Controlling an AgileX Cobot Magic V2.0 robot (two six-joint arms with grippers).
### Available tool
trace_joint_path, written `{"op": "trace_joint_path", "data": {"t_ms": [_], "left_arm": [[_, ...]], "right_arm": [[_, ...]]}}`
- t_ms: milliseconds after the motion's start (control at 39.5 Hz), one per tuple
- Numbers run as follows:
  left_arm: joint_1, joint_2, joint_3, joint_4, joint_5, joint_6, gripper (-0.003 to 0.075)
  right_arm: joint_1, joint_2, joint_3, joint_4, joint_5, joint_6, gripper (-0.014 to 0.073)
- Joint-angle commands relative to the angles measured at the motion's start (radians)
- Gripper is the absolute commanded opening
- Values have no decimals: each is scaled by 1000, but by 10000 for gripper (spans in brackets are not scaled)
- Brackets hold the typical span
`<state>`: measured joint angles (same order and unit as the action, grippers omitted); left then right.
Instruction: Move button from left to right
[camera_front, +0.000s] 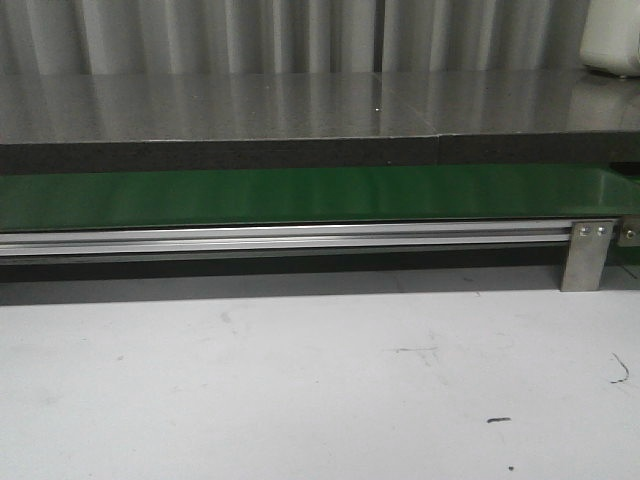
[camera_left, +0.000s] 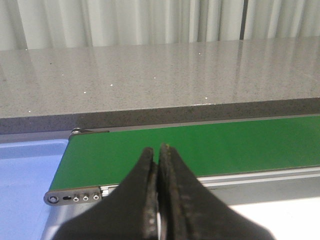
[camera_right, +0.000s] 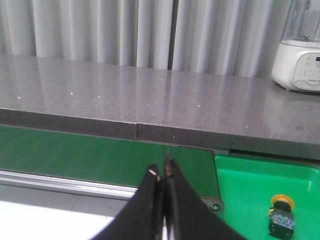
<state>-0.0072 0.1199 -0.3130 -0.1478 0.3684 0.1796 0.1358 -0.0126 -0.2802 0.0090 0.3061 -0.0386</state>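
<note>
The button (camera_right: 281, 216) shows only in the right wrist view, standing upright in a bright green tray (camera_right: 250, 195) that lies just past the end of the green conveyor belt (camera_right: 100, 155). Its round orange-yellow cap sits on top of a dark boxy body. It lies well apart from the right gripper (camera_right: 161, 172), off to one side of the black fingers and untouched by them. The right gripper's two fingers are pressed together at their tips with nothing between them, and they hang over the near edge of the belt.

In the left wrist view, the left gripper (camera_left: 156, 152) is likewise closed on nothing, its fingertips meeting in front of the other end of the belt, beside a pale blue tray (camera_left: 25, 165).

Behind the belt runs a grey speckled stone counter (camera_right: 150, 95), and on it, towards the tray side, stands a white appliance (camera_right: 300, 60) with a clear jar.

The front view shows the belt, its aluminium rail (camera_front: 280, 238) and the white table (camera_front: 300, 380); neither gripper nor the button appears there.
</note>
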Motion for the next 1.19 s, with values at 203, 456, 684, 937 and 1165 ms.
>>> {"op": "trace_joint_path", "data": {"t_ms": [203,456,684,937,1165], "left_arm": [[-53,-71,111,148,-154,-229,-21],[-29,-145,301,141,-336,-229,-21],[-21,-143,350,140,-343,-229,-21],[-21,-143,350,140,-345,-229,-21],[-21,-143,350,140,-345,-229,-21]], "right_arm": [[3,-9,-25,0,-79,-10,-68],[3,-7,-25,0,-79,-10,-68],[3,-7,-25,0,-79,-10,-68],[3,-7,-25,0,-79,-10,-68],[3,-7,-25,0,-79,-10,-68]]}}
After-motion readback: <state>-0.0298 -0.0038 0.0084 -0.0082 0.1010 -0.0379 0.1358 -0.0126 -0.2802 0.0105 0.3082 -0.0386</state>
